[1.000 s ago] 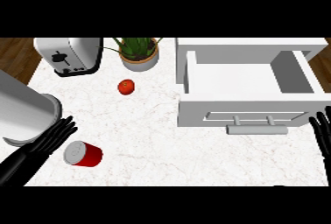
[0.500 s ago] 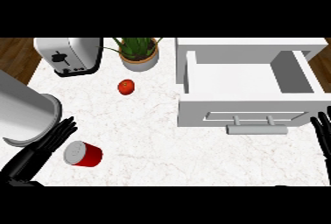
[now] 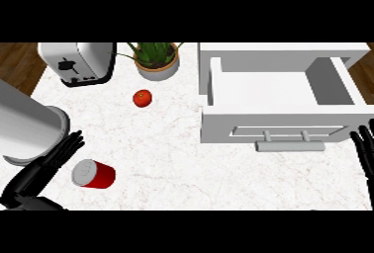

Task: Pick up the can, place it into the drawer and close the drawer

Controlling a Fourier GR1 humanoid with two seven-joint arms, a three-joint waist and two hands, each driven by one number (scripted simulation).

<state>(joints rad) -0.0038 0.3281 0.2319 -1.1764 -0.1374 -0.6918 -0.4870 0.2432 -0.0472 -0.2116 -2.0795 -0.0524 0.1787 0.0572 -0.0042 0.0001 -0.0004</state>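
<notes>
Left hand point(image 3: 40, 173), fingers straight, sits just left of the red can point(image 3: 93, 173) lying on the counter point(image 3: 175, 163) (white drawer point(image 3: 281, 106) open); right hand point(image 3: 363, 148) rests open at the right edge.

Left hand point(image 3: 40, 173) black, slender segmented fingers; right hand point(image 3: 364, 150) black too.

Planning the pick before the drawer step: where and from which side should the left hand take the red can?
Probably round its curved side wall. The red can lies tilted on the counter, pale top facing up-left, and the open left hand is already just left of it, so closing in from that side suits.
</notes>
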